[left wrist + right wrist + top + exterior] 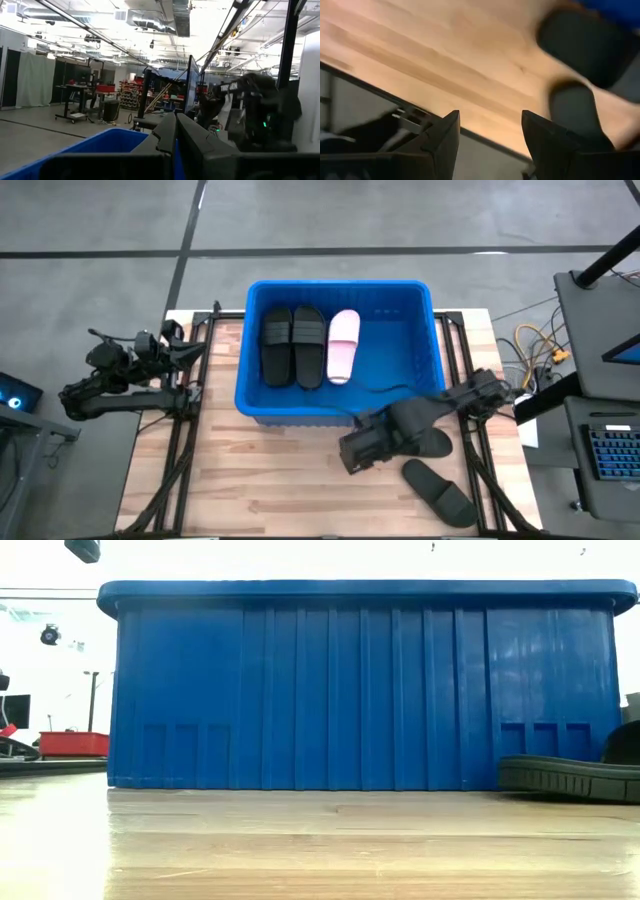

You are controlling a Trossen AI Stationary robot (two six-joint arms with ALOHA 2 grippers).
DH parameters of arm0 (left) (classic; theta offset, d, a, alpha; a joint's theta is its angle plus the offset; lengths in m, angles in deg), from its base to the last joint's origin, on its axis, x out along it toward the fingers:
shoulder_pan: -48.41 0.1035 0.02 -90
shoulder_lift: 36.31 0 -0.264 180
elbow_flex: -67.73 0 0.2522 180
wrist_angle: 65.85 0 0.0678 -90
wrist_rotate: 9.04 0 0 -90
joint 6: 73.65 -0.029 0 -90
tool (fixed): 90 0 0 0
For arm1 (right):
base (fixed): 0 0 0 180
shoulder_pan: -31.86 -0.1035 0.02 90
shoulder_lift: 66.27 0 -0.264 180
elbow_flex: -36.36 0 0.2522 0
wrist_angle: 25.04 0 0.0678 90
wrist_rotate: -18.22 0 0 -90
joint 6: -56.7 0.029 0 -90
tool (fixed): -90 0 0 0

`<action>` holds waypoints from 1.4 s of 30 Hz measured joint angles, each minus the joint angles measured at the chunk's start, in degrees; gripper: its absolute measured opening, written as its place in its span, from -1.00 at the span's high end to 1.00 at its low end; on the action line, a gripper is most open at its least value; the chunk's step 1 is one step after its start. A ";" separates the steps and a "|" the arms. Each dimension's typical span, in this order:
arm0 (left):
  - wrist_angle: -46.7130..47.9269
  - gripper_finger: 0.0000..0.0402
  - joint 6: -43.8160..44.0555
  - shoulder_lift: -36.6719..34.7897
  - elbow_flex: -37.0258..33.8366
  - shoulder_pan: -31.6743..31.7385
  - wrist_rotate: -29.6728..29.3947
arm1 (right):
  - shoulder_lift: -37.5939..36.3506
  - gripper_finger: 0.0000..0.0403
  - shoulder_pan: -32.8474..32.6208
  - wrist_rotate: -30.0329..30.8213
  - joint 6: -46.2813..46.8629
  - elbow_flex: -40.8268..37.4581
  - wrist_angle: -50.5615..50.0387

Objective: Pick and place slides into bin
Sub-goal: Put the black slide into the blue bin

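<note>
The blue bin point(340, 405) stands at the table's far middle and fills the low view point(360, 690). Two black slides point(292, 346) and a pale pink slide point(343, 345) lie on its floor. Two more black slides rest on the table at the near right, one point(432, 444) partly under my right arm and one point(440, 492) nearer the front edge. My right gripper point(490, 135) points down over bare wood just left of them, open and empty. My left gripper point(175, 137) is shut, raised at the table's left edge, holding nothing.
Bare wood point(260, 480) lies in front of the bin on the near left. Dark frame rails point(185, 450) run along both table sides. Cables point(535, 350) and a desk with a keyboard point(610, 450) sit beyond the right edge.
</note>
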 joint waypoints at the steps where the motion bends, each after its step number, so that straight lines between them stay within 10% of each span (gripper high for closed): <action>1: 0.00 1.00 0.00 0.00 0.00 0.00 -0.01 | 0.81 -0.01 -0.09 -1.70 0.10 -0.96 0.00; 32: 2.21 1.00 -0.04 0.00 0.11 0.00 -0.07 | -2.33 0.29 -10.34 -21.56 8.02 -17.87 0.06; 42: 2.99 1.00 -0.26 0.02 0.07 0.00 -0.07 | -4.96 0.10 -16.03 -10.71 30.82 -21.81 0.02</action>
